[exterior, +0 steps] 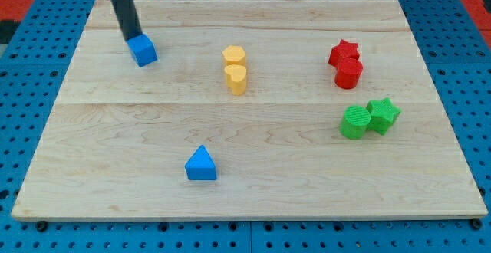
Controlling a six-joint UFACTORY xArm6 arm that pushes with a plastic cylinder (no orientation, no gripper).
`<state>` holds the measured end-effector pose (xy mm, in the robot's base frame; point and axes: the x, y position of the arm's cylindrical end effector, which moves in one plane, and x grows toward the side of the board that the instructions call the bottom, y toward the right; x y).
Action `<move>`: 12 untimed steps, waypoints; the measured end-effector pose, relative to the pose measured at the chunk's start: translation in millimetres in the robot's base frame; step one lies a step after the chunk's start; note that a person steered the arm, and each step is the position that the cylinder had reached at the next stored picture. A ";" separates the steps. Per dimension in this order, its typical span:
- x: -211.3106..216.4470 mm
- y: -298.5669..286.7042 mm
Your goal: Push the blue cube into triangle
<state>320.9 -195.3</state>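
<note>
Toward the view's upper left, my tip (132,37) touches the blue cube (143,50) at its upper-left edge; the arm ends in a bare rod, with no hand to open or close. Blue triangle (201,164) lies well apart, nearer the view's bottom. Two yellow blocks (235,67) stand touching at centre. Two red blocks (346,63) and two green blocks (369,118) sit paired at the view's right of the board (115,130).

Blue cube (143,50), blue triangle (201,164), pale wooden board (253,146), dark rod (123,8)
</note>
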 end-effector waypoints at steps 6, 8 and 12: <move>87.5 126.2; 150.3 133.3; 184.8 149.6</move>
<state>505.7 -45.7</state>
